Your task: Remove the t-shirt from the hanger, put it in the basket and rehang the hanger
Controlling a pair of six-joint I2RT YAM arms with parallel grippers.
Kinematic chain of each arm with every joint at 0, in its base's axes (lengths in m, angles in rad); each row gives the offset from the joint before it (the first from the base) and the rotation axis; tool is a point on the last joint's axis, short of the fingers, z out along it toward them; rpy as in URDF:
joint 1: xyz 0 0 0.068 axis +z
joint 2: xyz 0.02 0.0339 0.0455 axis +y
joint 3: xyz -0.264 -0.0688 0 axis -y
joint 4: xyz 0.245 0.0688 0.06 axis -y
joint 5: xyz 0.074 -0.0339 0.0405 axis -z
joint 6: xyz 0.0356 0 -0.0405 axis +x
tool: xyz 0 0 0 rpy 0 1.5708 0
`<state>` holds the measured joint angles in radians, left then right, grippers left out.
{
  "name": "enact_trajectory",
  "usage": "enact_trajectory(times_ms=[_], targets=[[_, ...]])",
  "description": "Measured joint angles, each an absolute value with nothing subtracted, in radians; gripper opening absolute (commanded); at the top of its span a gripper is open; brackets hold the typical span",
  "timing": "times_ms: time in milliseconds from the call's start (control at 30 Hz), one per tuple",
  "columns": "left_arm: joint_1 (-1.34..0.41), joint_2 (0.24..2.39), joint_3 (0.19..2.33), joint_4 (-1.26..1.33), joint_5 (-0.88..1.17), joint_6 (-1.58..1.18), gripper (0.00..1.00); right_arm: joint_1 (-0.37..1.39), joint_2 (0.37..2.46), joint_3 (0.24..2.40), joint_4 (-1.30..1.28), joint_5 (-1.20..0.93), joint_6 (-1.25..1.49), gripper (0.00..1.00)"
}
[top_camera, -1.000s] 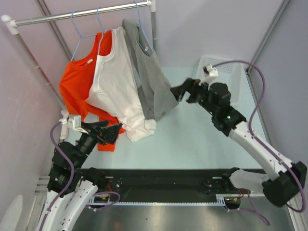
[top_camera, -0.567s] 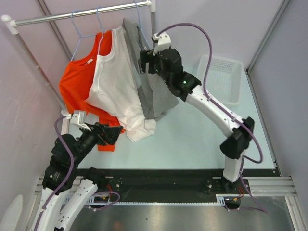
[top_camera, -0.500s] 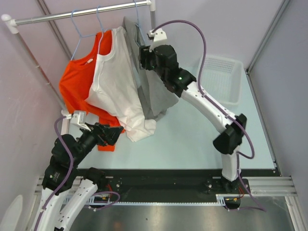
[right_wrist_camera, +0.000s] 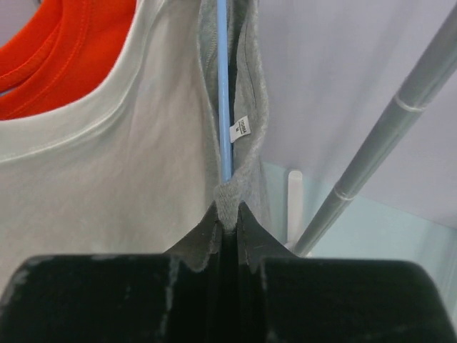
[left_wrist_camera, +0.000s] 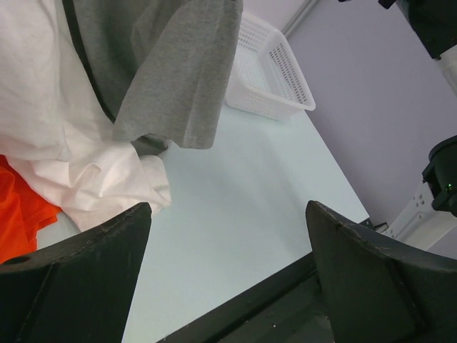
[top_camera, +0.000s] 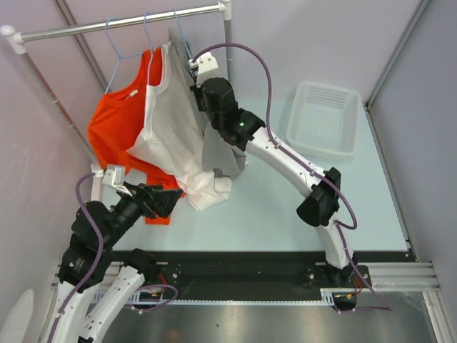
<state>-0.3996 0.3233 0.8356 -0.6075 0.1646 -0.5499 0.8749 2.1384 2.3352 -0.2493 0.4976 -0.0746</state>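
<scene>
With the right gripper (right_wrist_camera: 227, 216) pinching the grey t-shirt (right_wrist_camera: 253, 71) collar, slide it down the hanger (right_wrist_camera: 223, 71) arm toward the rail's (top_camera: 107, 25) right end; left gripper (left_wrist_camera: 227, 214) spread.

Pale table (top_camera: 271, 207) carries a white basket (top_camera: 325, 118) at its far right

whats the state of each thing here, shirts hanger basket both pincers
right pincer: shut on the grey t-shirt at its collar
left pincer: open, holding nothing
grey t-shirt: on its hanger
blue hanger: hooked on the rail, inside the grey t-shirt
white t-shirt: hanging from the rail
orange t-shirt: hanging from the rail
basket: upright, nothing in it
</scene>
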Motion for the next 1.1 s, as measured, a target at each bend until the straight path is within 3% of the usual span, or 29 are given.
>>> enact_trajectory(times_ms=[300,600,900,1100], targets=[[-0.402,0.374,0.871,-0.592,0.228,-0.6,0.99,0.924,2.07,2.272,-0.224,0.573,-0.07,0.0],[-0.402,0.467,0.905,-0.54,0.362,-0.623,0.95,0.985,1.816,2.091,-0.2,0.65,-0.019,0.0],[-0.42,0.699,1.024,-0.488,0.592,-0.586,0.89,1.016,1.321,1.468,-0.244,0.626,0.215,0.0],[-0.679,0.862,1.071,-0.404,0.542,-0.582,0.88,1.026,1.011,1.077,-0.351,0.546,0.419,0.0]])
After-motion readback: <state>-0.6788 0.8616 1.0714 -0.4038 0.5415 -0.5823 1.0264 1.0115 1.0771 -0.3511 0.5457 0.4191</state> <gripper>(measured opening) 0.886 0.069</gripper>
